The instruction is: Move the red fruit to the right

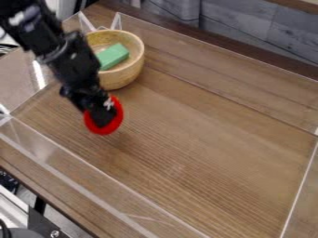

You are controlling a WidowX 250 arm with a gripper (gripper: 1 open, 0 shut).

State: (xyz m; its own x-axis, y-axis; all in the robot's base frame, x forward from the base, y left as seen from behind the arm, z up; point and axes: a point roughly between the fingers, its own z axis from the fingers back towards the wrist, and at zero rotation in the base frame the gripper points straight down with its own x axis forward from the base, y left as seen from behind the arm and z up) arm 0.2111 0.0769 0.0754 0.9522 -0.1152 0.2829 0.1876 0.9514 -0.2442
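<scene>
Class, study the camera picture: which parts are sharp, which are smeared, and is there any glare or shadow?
Camera view: the robot arm and the red fruit are smeared, probably by motion; the wooden bowl looks crisper; the table shows no strong glare, only soft shading.

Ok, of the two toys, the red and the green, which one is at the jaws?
The red fruit; the green block sits in the bowl.

Wooden bowl point(130, 43) — upper left of the table point(205, 130), upright. Green rectangular block point(113, 57) inside it, resting against the bowl's inner side. Gray plank-like surface point(236, 20) behind the table's far edge — dark seams between the boards. Cable point(28, 197) at lower left.
</scene>
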